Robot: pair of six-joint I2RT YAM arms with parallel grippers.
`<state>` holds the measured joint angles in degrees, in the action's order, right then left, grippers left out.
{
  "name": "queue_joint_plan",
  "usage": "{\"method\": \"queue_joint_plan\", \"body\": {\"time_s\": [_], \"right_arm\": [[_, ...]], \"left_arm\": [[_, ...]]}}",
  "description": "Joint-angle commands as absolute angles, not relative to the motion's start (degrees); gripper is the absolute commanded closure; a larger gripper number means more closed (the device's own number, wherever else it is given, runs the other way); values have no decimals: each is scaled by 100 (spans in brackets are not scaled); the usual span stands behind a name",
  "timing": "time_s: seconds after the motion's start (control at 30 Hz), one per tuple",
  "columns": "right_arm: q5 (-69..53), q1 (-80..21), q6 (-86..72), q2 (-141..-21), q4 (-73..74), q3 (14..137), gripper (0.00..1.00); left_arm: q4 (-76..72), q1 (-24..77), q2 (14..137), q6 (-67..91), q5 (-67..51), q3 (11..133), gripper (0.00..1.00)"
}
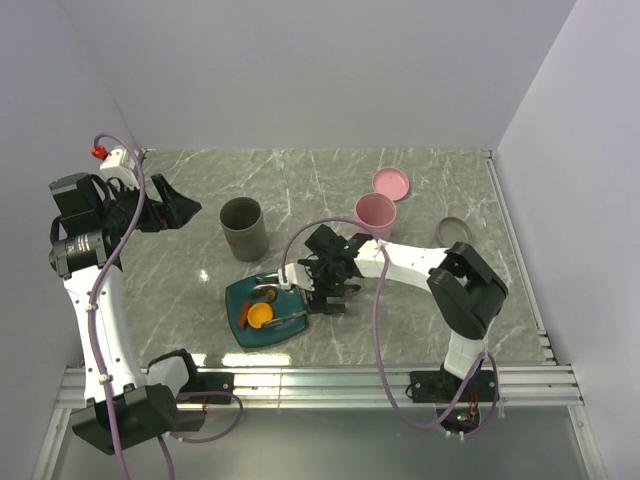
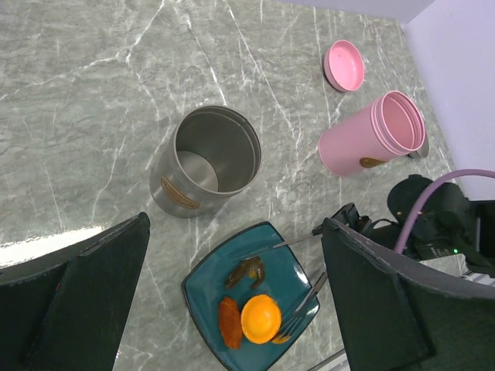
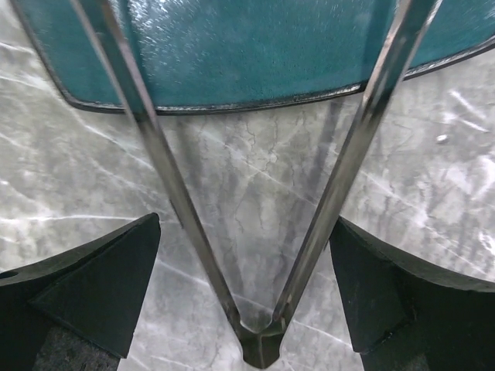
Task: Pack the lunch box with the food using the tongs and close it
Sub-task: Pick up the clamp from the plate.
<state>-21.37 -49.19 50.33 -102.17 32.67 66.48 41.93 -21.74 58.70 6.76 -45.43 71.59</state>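
The teal plate (image 1: 238, 302) holds the food: a round orange piece (image 2: 261, 318), a thin brown piece (image 2: 247, 270) and a reddish oblong piece (image 2: 230, 322). The silver tongs (image 2: 311, 292) lie with their tips on the plate and their joined end off its right edge. My right gripper (image 3: 246, 224) is open low over the table, a finger on each side of the tongs (image 3: 352, 154) near the joint; the right finger touches one arm. My left gripper (image 1: 180, 203) hangs open and empty, high at the left. Which of the two open containers is the lunch box I cannot tell.
A grey metal canister (image 1: 244, 228) stands open behind the plate. An open pink canister (image 1: 375, 215) stands to its right, with a pink lid (image 1: 390, 183) behind it and a grey lid (image 1: 452, 230) further right. Walls close in the table on three sides.
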Motion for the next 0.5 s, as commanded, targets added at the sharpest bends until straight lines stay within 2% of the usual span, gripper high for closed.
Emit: {"method": "queue_joint_plan", "body": {"time_s": [0.0,0.47], "right_arm": [[-1969,-4931,4948,-10379,3068,6882,4],[-2329,-4931,4694,-10617,2540,6891,7]], "left_arm": [[4105,-2197,5801,686,-4693,7251,1],[4069,-2197,5827,651,-4702,7110,1]]}}
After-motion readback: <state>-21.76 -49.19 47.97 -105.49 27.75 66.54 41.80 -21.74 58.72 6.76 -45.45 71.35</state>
